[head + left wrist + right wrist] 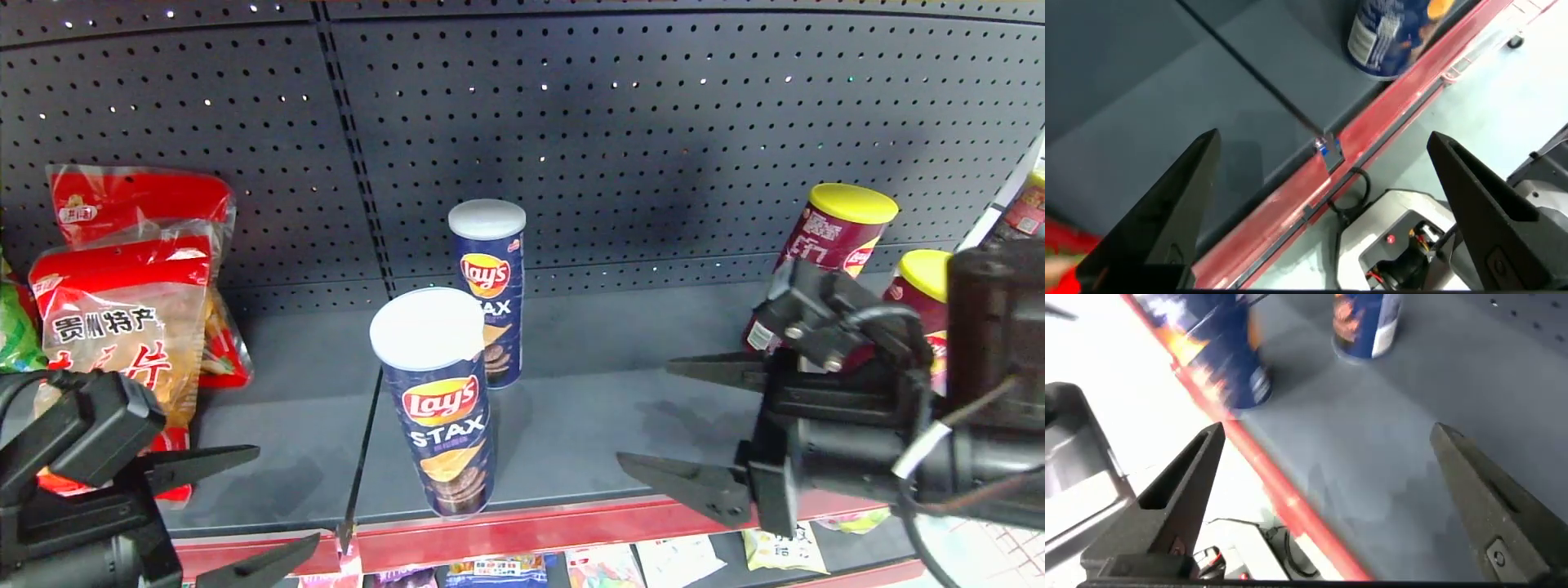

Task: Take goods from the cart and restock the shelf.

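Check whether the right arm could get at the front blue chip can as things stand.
Probably yes. The right gripper hangs to the right of the front blue chip can, jaws spread, and just bare shelf lies between them. The rear can stands well behind.

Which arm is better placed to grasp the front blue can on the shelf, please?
Probably right: the right claw, open, hangs over the shelf, level with the front blue can and pointing at it. The left claw, also open, sits lower, at the shelf's red edge.
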Motion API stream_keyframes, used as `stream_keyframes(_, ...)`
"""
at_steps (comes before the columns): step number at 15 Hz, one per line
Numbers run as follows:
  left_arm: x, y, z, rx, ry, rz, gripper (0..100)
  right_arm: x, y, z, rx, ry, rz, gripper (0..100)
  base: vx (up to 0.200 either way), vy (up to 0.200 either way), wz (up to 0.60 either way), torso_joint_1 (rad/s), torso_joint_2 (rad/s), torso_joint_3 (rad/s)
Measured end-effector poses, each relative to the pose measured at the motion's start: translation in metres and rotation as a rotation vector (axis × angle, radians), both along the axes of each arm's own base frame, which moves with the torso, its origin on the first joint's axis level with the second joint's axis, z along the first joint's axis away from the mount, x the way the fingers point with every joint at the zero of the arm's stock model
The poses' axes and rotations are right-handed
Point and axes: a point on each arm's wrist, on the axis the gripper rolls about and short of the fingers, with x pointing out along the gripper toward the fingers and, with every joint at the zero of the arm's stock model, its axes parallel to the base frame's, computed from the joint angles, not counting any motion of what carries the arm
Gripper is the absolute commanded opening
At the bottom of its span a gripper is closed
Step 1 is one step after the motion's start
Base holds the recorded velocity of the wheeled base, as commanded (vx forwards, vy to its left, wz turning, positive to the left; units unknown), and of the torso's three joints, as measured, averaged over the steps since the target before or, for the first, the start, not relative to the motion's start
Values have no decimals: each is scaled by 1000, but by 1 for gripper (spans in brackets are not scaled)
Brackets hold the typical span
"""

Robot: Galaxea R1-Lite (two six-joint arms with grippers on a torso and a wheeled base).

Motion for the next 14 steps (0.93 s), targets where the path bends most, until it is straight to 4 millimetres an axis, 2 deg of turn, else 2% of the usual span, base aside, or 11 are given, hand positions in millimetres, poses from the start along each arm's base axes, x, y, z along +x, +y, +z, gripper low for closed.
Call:
stream_keyframes(2, 15, -10, 1, 0, -2, -32, 100, -24, -22, 1, 20, -26, -9, 100, 0, 0, 0, 0, 0, 0)
stream_keyframes(5, 36, -22, -2, 4, -15, -52, 100, -47, -44, 1, 52, -58, -21, 100, 0, 0, 0, 0, 0, 0)
stream_keyframes(10, 56, -31, -10, 38, 31, -40, 100, -60, -59, 5, 111, -70, -57, 100, 0, 0, 0, 0, 0, 0)
stream_keyframes(14, 71, -39, -5, 36, 25, -51, 100, -62, -61, 6, 120, -78, -59, 100, 0, 0, 0, 0, 0, 0)
